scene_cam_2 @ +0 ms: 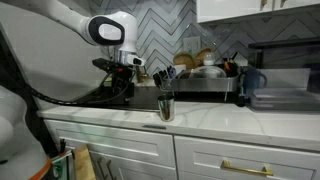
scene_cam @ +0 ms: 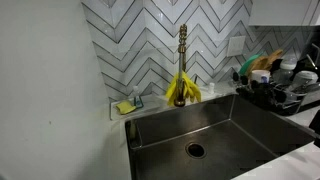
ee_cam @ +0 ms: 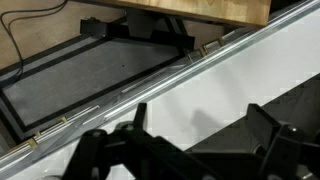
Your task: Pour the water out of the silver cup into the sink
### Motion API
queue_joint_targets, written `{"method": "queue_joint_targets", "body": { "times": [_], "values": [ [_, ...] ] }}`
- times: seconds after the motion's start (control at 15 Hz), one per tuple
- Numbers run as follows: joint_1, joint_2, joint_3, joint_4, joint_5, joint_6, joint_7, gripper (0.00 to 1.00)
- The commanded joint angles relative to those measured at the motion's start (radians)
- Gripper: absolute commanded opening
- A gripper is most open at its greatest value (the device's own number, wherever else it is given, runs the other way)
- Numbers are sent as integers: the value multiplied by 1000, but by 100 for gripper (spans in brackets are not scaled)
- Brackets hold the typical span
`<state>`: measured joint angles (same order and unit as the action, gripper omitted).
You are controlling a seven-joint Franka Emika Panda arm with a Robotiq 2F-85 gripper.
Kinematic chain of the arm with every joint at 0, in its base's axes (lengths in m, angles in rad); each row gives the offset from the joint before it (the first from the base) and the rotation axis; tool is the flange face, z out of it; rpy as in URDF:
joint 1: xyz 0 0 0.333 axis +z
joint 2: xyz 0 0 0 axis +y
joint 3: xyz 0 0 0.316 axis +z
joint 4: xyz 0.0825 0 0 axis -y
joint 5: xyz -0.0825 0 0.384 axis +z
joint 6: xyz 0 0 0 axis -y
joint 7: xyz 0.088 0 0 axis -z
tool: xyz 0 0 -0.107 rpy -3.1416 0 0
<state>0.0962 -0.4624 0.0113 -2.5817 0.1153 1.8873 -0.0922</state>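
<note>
The silver cup [scene_cam_2: 165, 106] stands upright on the white counter near its front edge, seen only in an exterior view. The sink [scene_cam: 205, 130] is a deep dark steel basin with a round drain [scene_cam: 195, 150]; a dark mat on the floor fills the upper left of the wrist view [ee_cam: 90, 70]. My gripper [scene_cam_2: 122, 88] hangs to the left of the cup, apart from it, over the sink's edge. In the wrist view my gripper [ee_cam: 200, 140] is open over bare white counter with nothing between the fingers.
A brass faucet [scene_cam: 182, 50] with yellow gloves [scene_cam: 181, 90] draped on it stands behind the sink. A black dish rack [scene_cam: 275, 90] full of dishes sits beside the basin and shows in both exterior views [scene_cam_2: 200, 75]. A sponge holder [scene_cam: 127, 105] is at the back corner.
</note>
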Motion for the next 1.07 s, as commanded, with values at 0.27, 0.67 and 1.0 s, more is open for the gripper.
{"method": "queue_joint_targets", "body": {
  "times": [0.27,0.67,1.0],
  "values": [
    [-17,-15,-5,-1,19,-11,15,100],
    [-129,-200,-16,-73,-158,21,65,100],
    [-121,-149,-26,-18,-141,-1,48,100]
  ]
}}
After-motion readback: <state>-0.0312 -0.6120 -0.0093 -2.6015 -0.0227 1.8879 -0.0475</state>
